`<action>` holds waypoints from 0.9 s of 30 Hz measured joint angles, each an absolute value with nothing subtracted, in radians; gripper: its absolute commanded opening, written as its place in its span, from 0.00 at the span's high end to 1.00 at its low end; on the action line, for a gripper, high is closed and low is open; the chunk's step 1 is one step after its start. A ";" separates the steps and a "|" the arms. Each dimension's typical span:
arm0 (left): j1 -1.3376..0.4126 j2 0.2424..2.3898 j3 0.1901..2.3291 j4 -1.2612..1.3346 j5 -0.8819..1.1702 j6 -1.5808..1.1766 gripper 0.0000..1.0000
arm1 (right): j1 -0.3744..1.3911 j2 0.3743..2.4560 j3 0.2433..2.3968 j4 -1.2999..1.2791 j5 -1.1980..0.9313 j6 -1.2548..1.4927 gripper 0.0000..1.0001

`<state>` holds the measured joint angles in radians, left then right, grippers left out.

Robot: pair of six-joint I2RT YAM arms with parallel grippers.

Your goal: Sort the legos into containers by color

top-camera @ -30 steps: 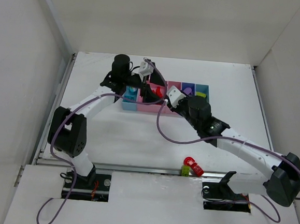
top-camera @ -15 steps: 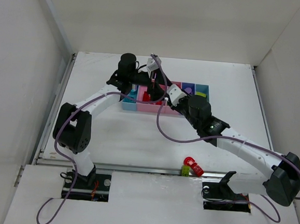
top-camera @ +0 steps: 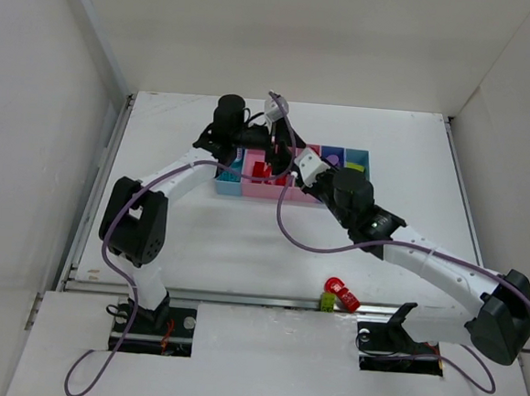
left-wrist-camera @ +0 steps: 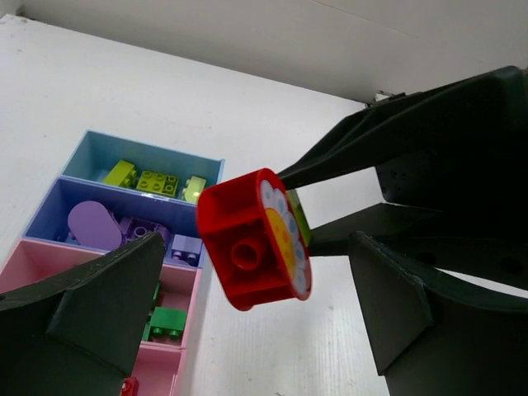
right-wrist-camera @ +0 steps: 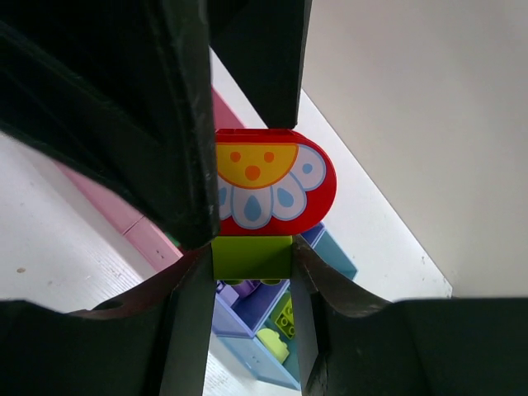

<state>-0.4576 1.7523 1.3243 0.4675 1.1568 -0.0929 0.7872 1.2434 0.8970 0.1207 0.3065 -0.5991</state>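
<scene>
Seen from overhead, the containers [top-camera: 230, 189] are sitting well back on the white table [top-camera: 233, 251]. Both arms are reaching over the row and crowding its middle. The left gripper [top-camera: 275, 150] and right gripper [top-camera: 291, 167] are meeting just above the pink bins and hiding much of them. A purple cable [top-camera: 285, 229] is looping across the table in front of the row. A loose red piece [top-camera: 341, 294] and a small green brick [top-camera: 328, 301] are lying side by side at the near edge, well apart from the bins. Bare table is stretching between them and the row, and out toward both side walls.

In the left wrist view, the left gripper's fingers [left-wrist-camera: 91, 313] are standing wide apart. They are flanking a red flower brick [left-wrist-camera: 247, 243] in mid-air without touching it. The right gripper's black fingers are coming in from the right and pinching a yellow-green brick [left-wrist-camera: 298, 216] stuck behind it. Below left, the bins are showing yellow-green, purple and green bricks.

In the right wrist view, the right fingers are clamping narrowly on that two-brick stack, with the bins lying underneath.
</scene>
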 measured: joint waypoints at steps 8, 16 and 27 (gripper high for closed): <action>-0.441 1.777 1.348 0.463 1.152 -0.109 0.21 | 0.813 1.243 0.897 0.121 0.278 -0.616 1.00; -0.446 1.801 1.361 0.461 1.261 -0.125 0.75 | 0.813 1.249 0.918 0.115 0.263 -0.627 1.00; -0.409 1.803 1.363 0.459 1.282 -0.156 1.00 | 0.795 1.255 0.908 0.131 0.297 -0.570 1.00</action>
